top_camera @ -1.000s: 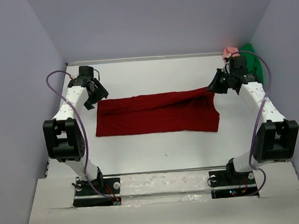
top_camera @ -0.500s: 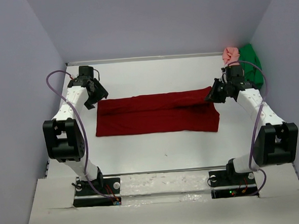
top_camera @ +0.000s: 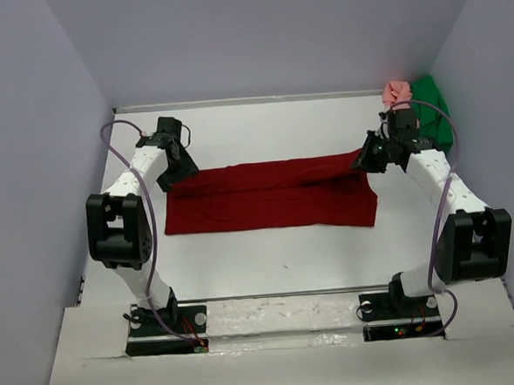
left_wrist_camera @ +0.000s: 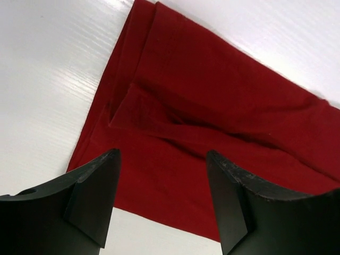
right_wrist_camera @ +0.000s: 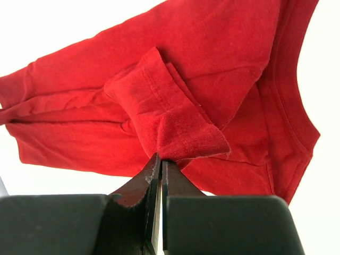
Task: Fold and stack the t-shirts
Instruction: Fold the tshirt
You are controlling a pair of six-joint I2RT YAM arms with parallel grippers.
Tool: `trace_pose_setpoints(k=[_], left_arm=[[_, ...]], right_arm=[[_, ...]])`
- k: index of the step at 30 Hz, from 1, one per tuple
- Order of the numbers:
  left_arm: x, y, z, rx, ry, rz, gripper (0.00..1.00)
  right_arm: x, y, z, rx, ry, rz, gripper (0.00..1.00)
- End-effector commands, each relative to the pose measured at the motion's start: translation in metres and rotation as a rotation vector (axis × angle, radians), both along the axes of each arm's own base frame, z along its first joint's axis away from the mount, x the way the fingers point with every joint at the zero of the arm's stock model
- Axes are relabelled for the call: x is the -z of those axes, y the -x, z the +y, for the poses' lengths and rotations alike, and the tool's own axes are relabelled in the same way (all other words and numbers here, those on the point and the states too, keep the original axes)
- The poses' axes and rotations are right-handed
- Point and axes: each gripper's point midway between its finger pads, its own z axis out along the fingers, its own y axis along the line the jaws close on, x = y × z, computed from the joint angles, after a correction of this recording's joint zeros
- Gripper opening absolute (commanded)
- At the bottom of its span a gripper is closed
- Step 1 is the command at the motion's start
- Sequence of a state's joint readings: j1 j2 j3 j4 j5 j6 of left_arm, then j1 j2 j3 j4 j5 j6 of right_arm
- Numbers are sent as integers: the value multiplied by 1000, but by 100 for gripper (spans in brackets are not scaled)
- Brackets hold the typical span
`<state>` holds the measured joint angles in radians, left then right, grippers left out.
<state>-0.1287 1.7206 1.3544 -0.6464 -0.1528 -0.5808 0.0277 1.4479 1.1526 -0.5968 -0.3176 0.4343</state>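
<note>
Red tee (top_camera: 270, 196) on table (top_camera: 287, 256), part-folded lengthwise: our R pincer (right_wrist_camera: 159, 158) clenches its raised end fold, L pincer (left_wrist_camera: 162, 154) gapes empty over the other end. Green tee (top_camera: 435, 112), pink tee (top_camera: 396, 91) wait bunched, far-right corner.

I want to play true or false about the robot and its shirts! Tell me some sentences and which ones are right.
1. The dark red cloth t-shirt lies on the white table. True.
2. The right arm's jaws are open and empty. False: they are shut on a raised fold of the dark red cloth t-shirt.
3. The left arm's jaws stand open over the red shirt's left end. True.
4. The bright green cloth t-shirt is stacked on the red one. False: it lies bunched in the far right corner, beside the pale pink cloth t-shirt.
</note>
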Motion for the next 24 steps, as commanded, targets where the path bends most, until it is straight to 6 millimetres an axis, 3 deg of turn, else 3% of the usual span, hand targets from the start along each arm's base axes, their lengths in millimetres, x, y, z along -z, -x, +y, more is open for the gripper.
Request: trace_pose_setpoints(k=[1,8,17,24], left_arm=[[13,14,13,-48,-63,59,75],[13,18,36,-161,-167,70,75],[28,8,37,-169,-166,99,75],[25,-10,34,-161,-151,65,62]], right_arm=[[-30,-21,4,-23,2,-115,0],[-30,-19,5,-36,-4,-117,0],[-34,-18,6,-48,-1,-134,0],[-30,-17,7,-55,-5,-122,0]])
